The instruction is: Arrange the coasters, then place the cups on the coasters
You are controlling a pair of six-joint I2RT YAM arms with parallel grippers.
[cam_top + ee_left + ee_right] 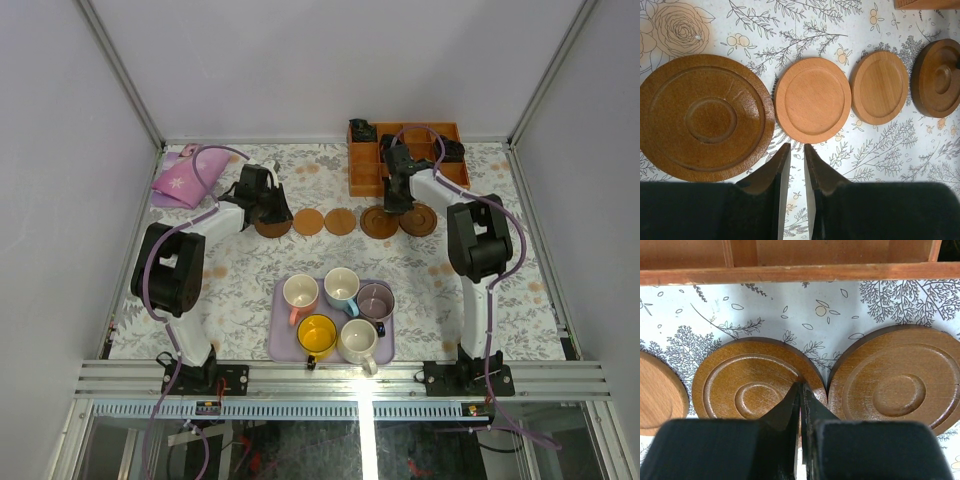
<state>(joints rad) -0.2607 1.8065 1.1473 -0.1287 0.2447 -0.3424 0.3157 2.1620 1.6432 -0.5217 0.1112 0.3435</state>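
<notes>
Five round wooden coasters lie in a row across the table's far half. My left gripper (270, 212) hovers by the leftmost dark coaster (273, 230). In the left wrist view its jaws (796, 146) stand slightly open over bare cloth, between that dark coaster (705, 117) and a light coaster (812, 100). My right gripper (800, 385) is shut, its tips over the right part of a ringed dark coaster (745, 382); another dark coaster (895, 385) touches it. Five cups stand on the lavender tray (282, 345): cream with pink handle (300, 293), light blue (341, 287), purple (375, 300), yellow (317, 335), cream-white (358, 340).
An orange-brown compartment box (356, 165) stands just behind the right gripper, its front wall (790, 272) close in the right wrist view. A pink pouch (180, 180) lies at the far left. Grey walls close the table in on three sides.
</notes>
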